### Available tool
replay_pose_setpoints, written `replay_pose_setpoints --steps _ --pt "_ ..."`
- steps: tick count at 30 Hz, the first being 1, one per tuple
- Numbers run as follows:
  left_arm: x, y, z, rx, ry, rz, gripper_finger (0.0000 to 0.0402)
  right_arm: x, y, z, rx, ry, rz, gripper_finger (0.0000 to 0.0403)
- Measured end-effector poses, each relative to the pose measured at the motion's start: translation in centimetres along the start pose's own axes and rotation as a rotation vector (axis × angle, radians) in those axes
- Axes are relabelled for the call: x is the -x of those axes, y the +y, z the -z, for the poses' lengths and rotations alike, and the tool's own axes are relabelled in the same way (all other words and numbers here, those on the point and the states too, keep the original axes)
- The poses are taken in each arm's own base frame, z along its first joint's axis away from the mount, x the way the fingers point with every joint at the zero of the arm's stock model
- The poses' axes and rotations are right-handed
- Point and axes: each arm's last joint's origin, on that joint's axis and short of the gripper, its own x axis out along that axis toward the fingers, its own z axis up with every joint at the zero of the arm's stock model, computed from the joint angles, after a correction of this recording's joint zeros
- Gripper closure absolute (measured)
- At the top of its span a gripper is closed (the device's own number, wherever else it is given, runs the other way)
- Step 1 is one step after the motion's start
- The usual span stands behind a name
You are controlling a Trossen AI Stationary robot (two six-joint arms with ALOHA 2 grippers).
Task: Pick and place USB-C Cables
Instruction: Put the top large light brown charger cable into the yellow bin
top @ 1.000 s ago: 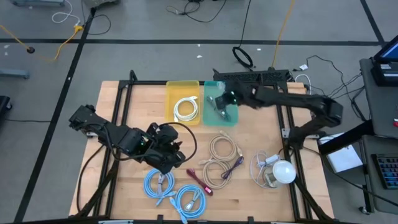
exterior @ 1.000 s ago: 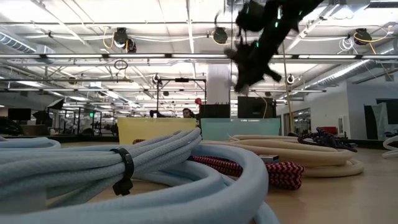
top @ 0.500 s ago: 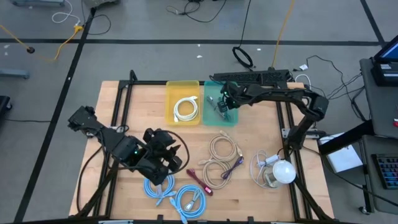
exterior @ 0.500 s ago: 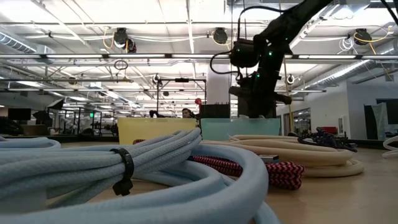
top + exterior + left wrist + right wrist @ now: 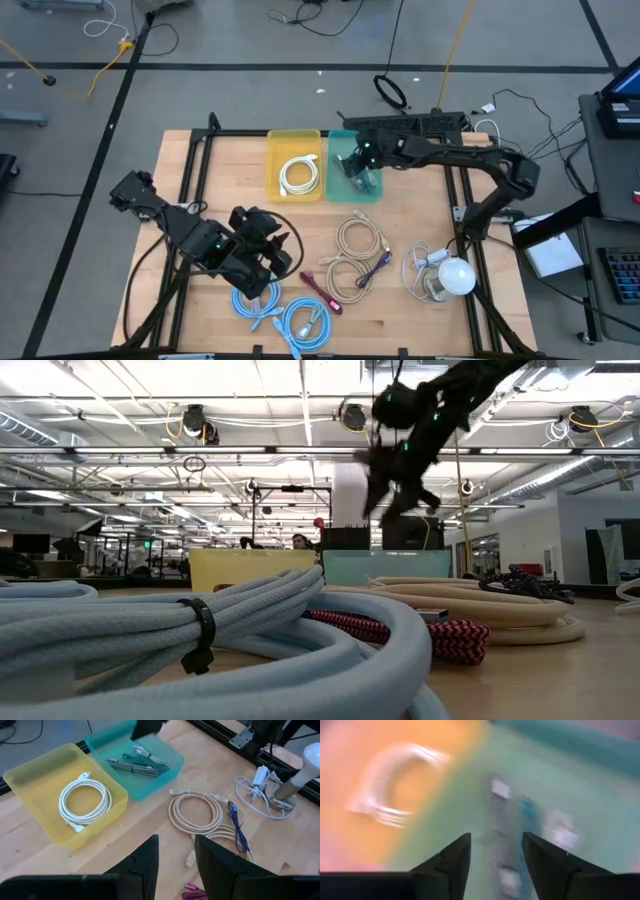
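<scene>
My right gripper (image 5: 357,168) (image 5: 495,852) hangs open above the teal bin (image 5: 345,190), clear of the short teal cable (image 5: 137,765) that lies on the bin's floor. A white coil (image 5: 297,175) lies in the yellow bin (image 5: 275,150) beside it. On the table lie two beige coils (image 5: 358,240), a purple cable (image 5: 378,265), a maroon cable (image 5: 320,285) and two light blue coils (image 5: 255,296). My left gripper (image 5: 278,258) (image 5: 176,857) is open above the table near the light blue coils, with nothing between its fingers.
A clear-white cord with a round white bulb (image 5: 456,275) sits at the table's right. The black frame rails (image 5: 465,190) run along the table's sides. Bare wood lies between the bins and the coils.
My right gripper dipped down into the teal bin, then rose again and opened; the teal cable now lies in the bin. My left gripper moved only a little.
</scene>
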Motion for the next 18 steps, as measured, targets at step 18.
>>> replay_pose_setpoints --steps 18 --pt "-18.6 5.0 -0.4 0.207 0.355 0.270 0.0273 25.0 3.3 11.1 0.526 0.051 -0.609 0.0193"
